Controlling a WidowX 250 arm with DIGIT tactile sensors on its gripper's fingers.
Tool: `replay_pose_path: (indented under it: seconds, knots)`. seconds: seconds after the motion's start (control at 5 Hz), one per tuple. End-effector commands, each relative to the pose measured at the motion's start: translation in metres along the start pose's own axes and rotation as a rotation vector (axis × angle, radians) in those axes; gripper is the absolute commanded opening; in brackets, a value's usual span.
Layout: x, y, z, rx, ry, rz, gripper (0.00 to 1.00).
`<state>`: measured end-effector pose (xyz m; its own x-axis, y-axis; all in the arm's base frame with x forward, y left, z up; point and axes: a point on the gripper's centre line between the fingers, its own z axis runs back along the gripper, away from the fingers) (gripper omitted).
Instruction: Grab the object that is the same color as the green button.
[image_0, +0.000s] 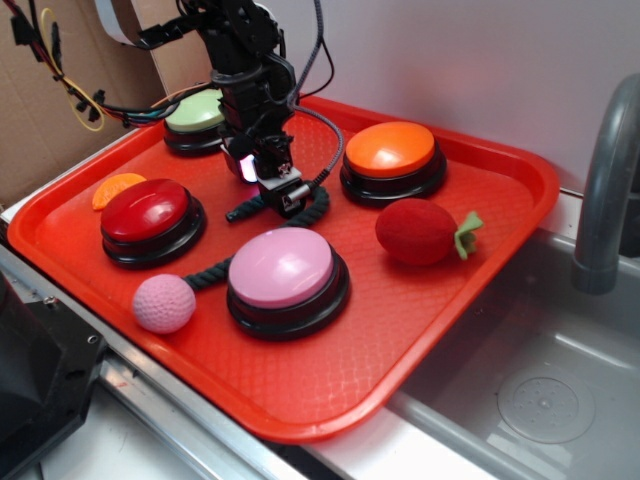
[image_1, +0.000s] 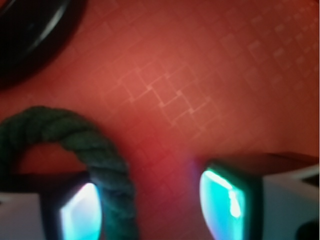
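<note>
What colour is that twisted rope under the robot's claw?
Dark green rope; the wrist view shows it best.

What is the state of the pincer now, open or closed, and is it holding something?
Pincer: open, low over the tray, holding nothing. The rope lies just inside its left finger, not clamped.

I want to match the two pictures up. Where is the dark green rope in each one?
Exterior: the green rope lies mid-tray, running from under the gripper down-left behind the pink button.
Wrist: the rope arches across the lower left, passing just inside the left of the two fingers.
Shared landmark: the red tray, filling the wrist background.
</note>
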<state>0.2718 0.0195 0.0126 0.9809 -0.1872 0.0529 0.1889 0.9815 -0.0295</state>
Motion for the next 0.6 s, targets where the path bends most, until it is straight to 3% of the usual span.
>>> replay_pose_path:
  seconds: [0.0,0.4]
  knots:
    - [-0.0025,-0.0017,-0.0063,-0.003,0.007,-0.001,0.0]
    - [-0.0042,0.0028,-0.0019,0.004,0.013,0.021,0.0]
